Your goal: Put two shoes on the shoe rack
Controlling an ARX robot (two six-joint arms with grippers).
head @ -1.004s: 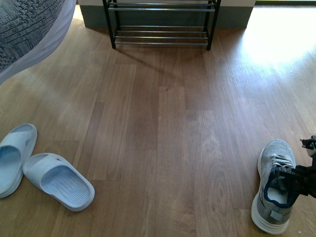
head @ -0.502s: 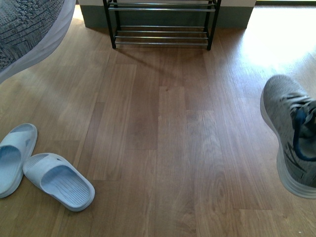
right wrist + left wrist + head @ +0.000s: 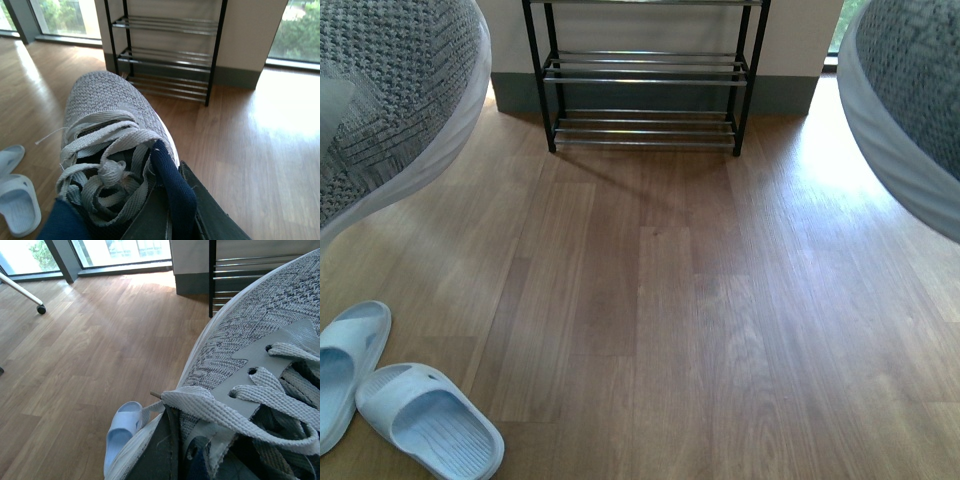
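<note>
My left gripper (image 3: pixel 179 458) is clamped on the left sneaker (image 3: pixel 390 110), and my right gripper (image 3: pixel 175 215) on the right sneaker (image 3: pixel 910 100). I'd carry both level to the shoe rack (image 3: pixel 645 85) and land the soles flat across its rods.

A warm brown wooden plank floor (image 3: pixel 650 330) runs from 6 o'clock up to a pale wall (image 3: pixel 790 40) at 12 o'clock, edged along its foot by a grey-green skirting board (image 3: pixel 780 95). At 1 o'clock a sliver of window (image 3: pixel 850 20) shows green outside, and daylight lies as a bright patch (image 3: pixel 840 160) on the boards just below it. The wrist views show low-silled glazing (image 3: pixel 125 250) with a dark frame post (image 3: pixel 62 260) (trees beyond the glass). They also show a slanted white furniture leg (image 3: pixel 22 291) ending in a black caster (image 3: pixel 41 309).
</note>
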